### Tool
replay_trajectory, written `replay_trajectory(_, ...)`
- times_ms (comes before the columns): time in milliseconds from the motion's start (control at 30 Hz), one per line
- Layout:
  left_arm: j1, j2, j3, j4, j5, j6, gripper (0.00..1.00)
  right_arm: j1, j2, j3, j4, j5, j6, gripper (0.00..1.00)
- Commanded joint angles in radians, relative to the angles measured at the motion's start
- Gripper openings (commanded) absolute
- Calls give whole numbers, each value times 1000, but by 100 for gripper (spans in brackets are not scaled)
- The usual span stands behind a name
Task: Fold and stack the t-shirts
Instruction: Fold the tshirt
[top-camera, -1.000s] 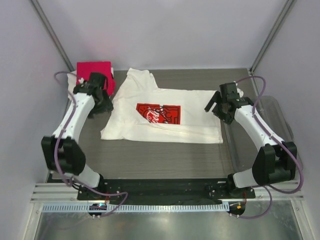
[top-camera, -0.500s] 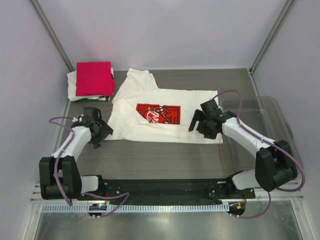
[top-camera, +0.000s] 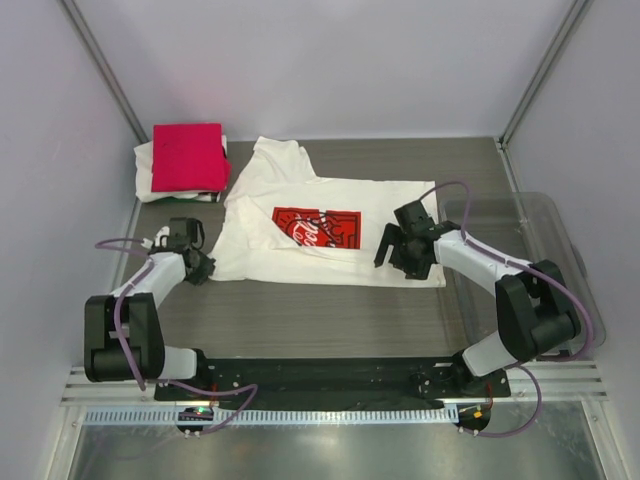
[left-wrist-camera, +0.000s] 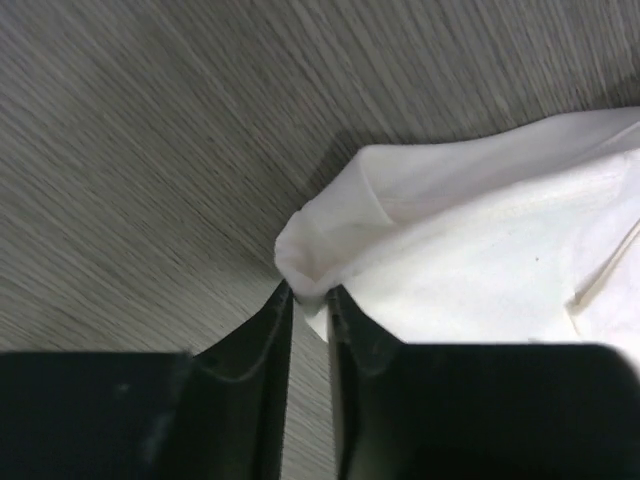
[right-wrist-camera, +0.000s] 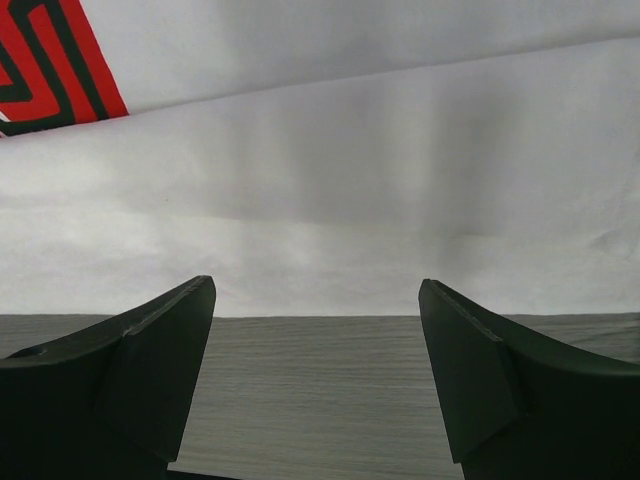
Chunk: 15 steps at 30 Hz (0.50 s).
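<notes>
Top external view, left to right. We list a folded plain crimson-pink cotton t-shirt (top-camera: 187, 157) lying on a folded white cotton t-shirt (top-camera: 145, 166) at the far left corner of the grey wood-grain counter (top-camera: 330, 315). Nearer, the left tool (top-camera: 202, 269) pinches the near left corner of the flat white cotton t-shirt with the red square chest print (top-camera: 262, 215), mid-counter. The right tool (top-camera: 390, 250), fingers spread wide, hangs over that shirt's near right edge. A clear plastic tub (top-camera: 545, 232) sits at the far right.
</notes>
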Motion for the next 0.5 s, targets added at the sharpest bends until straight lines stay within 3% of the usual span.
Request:
replay_trajectory(0,25,-31,8,53,-54,-2,17,-1,11,2,32,7,-23,89)
replay_trajectory(67,36,-64,-10,42,-60,8,6,-1,15,1,33,8,-23,89)
replay_trajectory(133,57,-129,-23,12,-61,14,1,-1,15,-2,35,8,-20,89)
replay_trajectory(400,106,-409,-70,-208,-104,21,0,0,-36,-47,24,8,10,88)
replay_trajectory(467,115,-483,-78,-248,-110,15,5,2,-62,-70,21,11,14,87)
